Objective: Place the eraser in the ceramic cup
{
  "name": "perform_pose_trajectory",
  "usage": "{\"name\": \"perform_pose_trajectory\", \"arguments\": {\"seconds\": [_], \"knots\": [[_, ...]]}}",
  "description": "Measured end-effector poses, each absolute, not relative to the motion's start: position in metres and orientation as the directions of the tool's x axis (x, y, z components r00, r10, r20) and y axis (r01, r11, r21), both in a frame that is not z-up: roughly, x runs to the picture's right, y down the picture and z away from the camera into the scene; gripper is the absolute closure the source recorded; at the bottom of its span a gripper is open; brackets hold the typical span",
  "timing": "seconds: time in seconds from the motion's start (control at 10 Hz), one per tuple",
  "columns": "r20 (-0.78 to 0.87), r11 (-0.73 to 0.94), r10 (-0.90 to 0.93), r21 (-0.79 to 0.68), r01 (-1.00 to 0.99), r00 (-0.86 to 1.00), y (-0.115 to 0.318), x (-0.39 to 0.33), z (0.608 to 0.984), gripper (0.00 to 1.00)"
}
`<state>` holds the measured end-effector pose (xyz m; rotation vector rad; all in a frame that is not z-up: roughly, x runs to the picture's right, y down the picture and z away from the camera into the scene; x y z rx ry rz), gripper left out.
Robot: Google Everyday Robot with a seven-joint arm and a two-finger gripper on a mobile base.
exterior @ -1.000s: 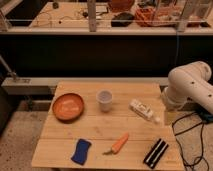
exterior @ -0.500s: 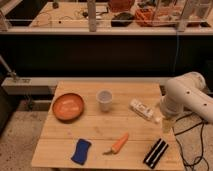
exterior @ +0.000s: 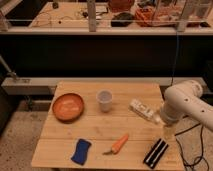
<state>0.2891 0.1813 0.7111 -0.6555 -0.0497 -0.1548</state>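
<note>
The eraser [exterior: 155, 152], a long black block with pale stripes, lies flat near the table's front right corner. The ceramic cup [exterior: 104, 100], small, pale and without a handle, stands upright at the middle of the table's far half. My white arm reaches in from the right, and the gripper [exterior: 168, 131] hangs downward at the table's right edge, just above and behind the eraser. It is open and holds nothing. The cup is well to the gripper's left.
A wide orange bowl [exterior: 68, 106] sits left of the cup. A clear bottle [exterior: 144, 110] lies on its side close to the arm. A carrot [exterior: 119, 144] and a blue pad [exterior: 81, 151] lie along the wooden table's [exterior: 95, 127] front. Cables trail on the floor at right.
The arm has swung left and downward from beside the table, bringing the gripper over the right edge near the eraser. The objects on the table have not moved.
</note>
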Motion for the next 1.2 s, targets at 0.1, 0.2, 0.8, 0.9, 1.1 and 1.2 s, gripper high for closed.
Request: {"name": "perform_pose_trajectory", "arguments": {"seconds": [0.1, 0.2, 0.8, 0.9, 1.1, 1.2], "knots": [[0.101, 0.777, -0.135, -0.606, 0.168, 0.986, 0.185, 0.289, 0.711, 0.20], [0.111, 0.773, -0.146, -0.608, 0.183, 0.983, 0.192, 0.289, 0.712, 0.20], [0.159, 0.755, -0.182, -0.610, 0.242, 0.970, 0.225, 0.296, 0.725, 0.20], [0.170, 0.752, -0.189, -0.608, 0.254, 0.967, 0.229, 0.295, 0.726, 0.20], [0.188, 0.741, -0.214, -0.609, 0.285, 0.959, 0.241, 0.294, 0.734, 0.20], [0.198, 0.736, -0.226, -0.606, 0.300, 0.954, 0.245, 0.293, 0.738, 0.20]]}}
